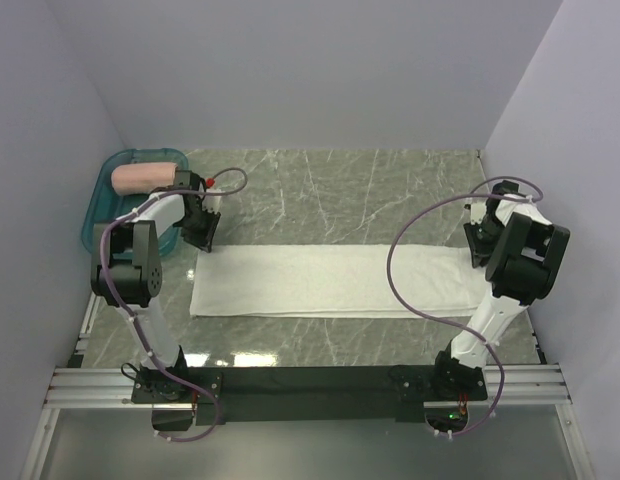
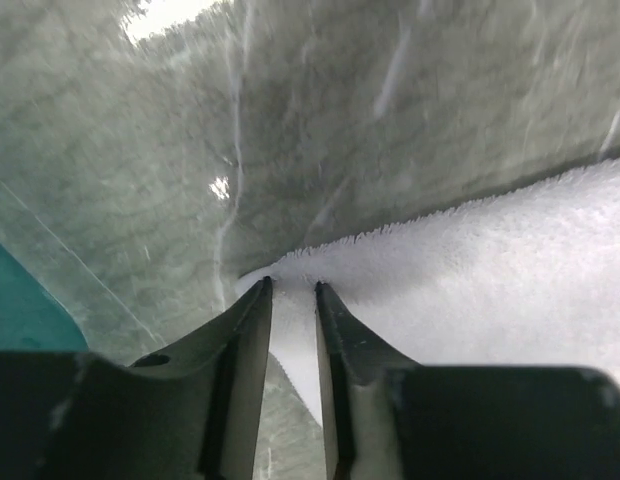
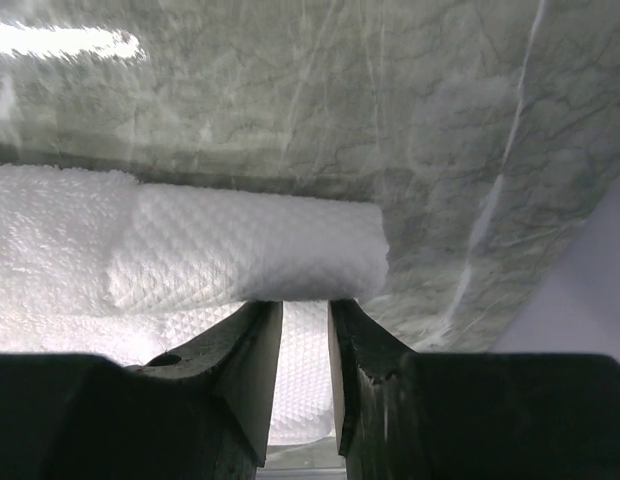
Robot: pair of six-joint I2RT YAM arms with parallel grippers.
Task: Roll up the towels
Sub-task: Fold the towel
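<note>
White terry cloth spans the grey marble table [image 1: 340, 190]: the white towel [image 1: 330, 280] lies flat as a long strip running from 9 o'clock to 3 o'clock in the overhead view. The left gripper [image 1: 202, 232] stands at the strip's corner toward 10 o'clock. Its wrist camera shows the two fingers [image 2: 245, 340] drawn close with only a slim gap, and the towel's corner sits right at their tips. Whether they actually pinch the cloth cannot be told. At the 3 o'clock end the right gripper [image 3: 305, 303] is set the same way, fingers nearly together. The tips meet a short rolled or folded-over part of the towel that lies on top of the flat layer. Whether it has hold of the cloth there is also unclear. The salmon-pink towel [image 1: 147, 176] lies rolled up in the teal tray [image 1: 98, 205] at the table's 10 o'clock corner, just behind the left arm.
</note>
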